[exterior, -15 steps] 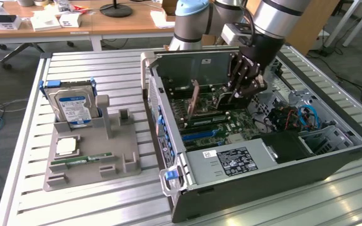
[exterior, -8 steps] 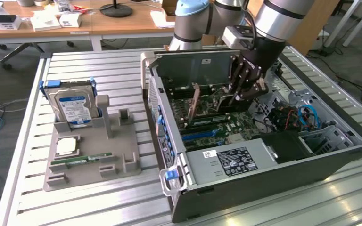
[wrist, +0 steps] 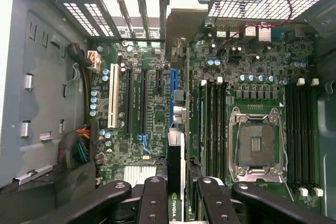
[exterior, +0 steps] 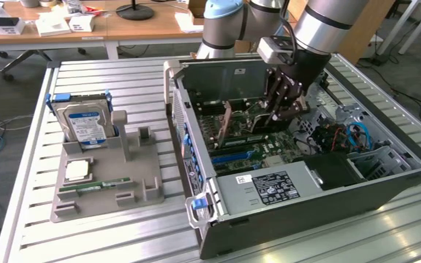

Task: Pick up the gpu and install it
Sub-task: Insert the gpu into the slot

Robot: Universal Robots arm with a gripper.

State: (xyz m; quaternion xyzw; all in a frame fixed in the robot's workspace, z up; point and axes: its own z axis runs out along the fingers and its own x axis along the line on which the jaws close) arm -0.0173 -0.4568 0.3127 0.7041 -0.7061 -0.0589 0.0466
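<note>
So the biggest thing in the exterior view was the slatted metal table (exterior: 386, 230), with the open PC case (exterior: 306, 219) lying on its side on it. The arm (exterior: 328, 22) came down into the case from above. On the exterior view's left sat a grey parts tray (exterior: 101, 197), well apart from the gripper. The hard drive (exterior: 86, 123) stood upright in it and a green RAM stick (exterior: 94, 186) lay flat nearer the front. The exterior view also caught the power supply (exterior: 269, 186) at the near end of the case.

The wrist view gave what the exterior one couldn't really: the motherboard (wrist: 157, 145) face-on. It had black expansion slots (wrist: 127, 100), a long blue slot (wrist: 174, 90) and the empty CPU socket (wrist: 257, 148) off to one side.

The gripper (wrist: 178, 205) was clamped on the gpu (wrist: 176, 171). Its fingers (wrist: 155, 203) sat either side of the card, which was seen edge-on with a green-and-black label on it. The card was inside the case over the motherboard, lined up along the blue slot, between the black slots and the socket. Whether its edge was actually touching the slot, I couldn't tell. In the exterior view the gripper sat low in the middle of the case.
</note>
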